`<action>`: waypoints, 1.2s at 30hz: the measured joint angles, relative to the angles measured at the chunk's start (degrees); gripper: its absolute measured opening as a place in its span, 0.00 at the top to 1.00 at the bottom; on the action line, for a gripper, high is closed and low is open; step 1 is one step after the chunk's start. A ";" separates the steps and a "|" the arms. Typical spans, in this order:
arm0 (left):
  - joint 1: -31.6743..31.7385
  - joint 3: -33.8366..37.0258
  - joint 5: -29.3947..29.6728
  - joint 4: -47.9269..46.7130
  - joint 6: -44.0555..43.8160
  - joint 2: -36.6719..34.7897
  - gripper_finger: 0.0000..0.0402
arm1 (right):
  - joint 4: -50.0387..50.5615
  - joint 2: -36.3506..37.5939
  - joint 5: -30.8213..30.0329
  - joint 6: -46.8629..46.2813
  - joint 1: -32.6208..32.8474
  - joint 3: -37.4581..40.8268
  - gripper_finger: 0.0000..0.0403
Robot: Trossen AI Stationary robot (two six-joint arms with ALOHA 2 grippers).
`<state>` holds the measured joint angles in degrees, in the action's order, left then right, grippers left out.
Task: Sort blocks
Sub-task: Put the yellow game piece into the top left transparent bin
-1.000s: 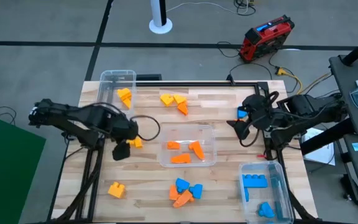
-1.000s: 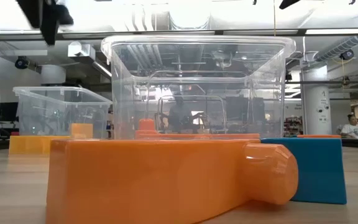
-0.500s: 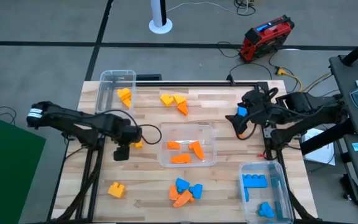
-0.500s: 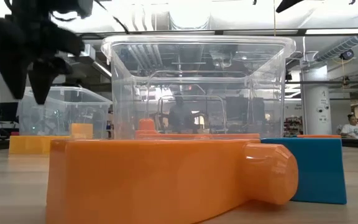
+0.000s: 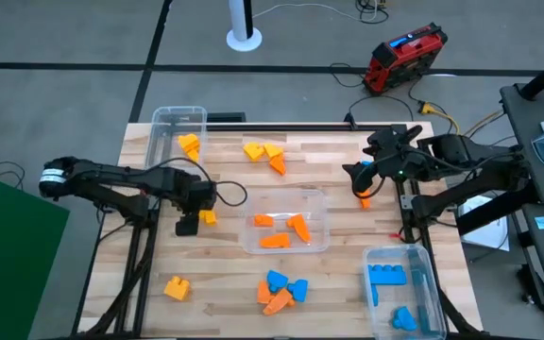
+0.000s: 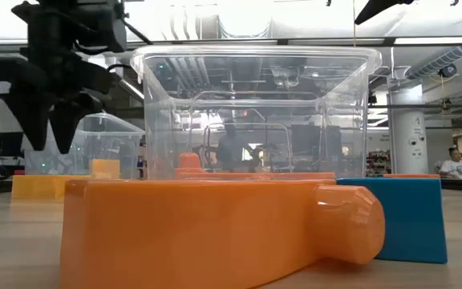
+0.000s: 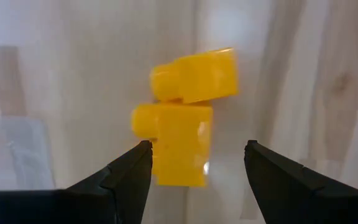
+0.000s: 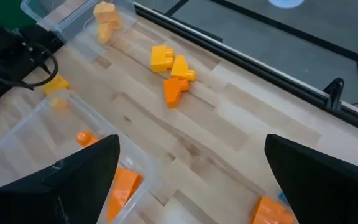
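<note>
High view shows me the wooden table (image 5: 338, 189) first, with three clear bins on it: one at the far left corner (image 5: 173, 118) holding a yellow piece, one in the middle (image 5: 317, 203) holding orange pieces, and one at the near right (image 5: 421, 269) holding blue pieces. The blocks not yet sorted lie in loose groups: yellow and orange ones (image 5: 264, 154) beyond the middle bin, a blue and orange heap (image 5: 280, 290) in front of it, and a lone yellow one (image 5: 177, 287) near the front left.

My left end effector (image 5: 188, 225) hangs over the yellow pair (image 7: 185, 118) just left of the middle bin, its fingers spread apart and empty. In the left wrist view that pair sits directly ahead between the fingertips, a little toward one finger, and its long axis seems to run along the gap rather than across it. I judge a straight descent would straddle it. The middle bin's wall is close on one side; the other side is open wood.

My right end effector (image 5: 364, 182) waits above the right edge, fingers apart, with an orange block (image 8: 272, 211) just beside it.
</note>
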<state>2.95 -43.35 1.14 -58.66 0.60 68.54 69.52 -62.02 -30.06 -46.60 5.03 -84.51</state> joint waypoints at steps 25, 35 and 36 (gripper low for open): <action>8.19 1.03 -1.60 1.26 10.72 1.37 0.40 | 0.04 -0.02 0.01 1.78 -2.73 0.39 0.02; 8.30 1.09 -3.26 1.21 11.31 1.17 0.38 | 0.06 -0.02 0.02 1.72 -2.73 0.39 0.02; 8.28 1.09 -3.46 1.17 11.34 1.16 0.38 | 0.06 -0.02 0.02 1.72 -2.73 0.40 0.02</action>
<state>11.22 -42.26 -2.32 -57.49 11.94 69.70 69.58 -62.04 -30.04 -44.88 2.31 -84.11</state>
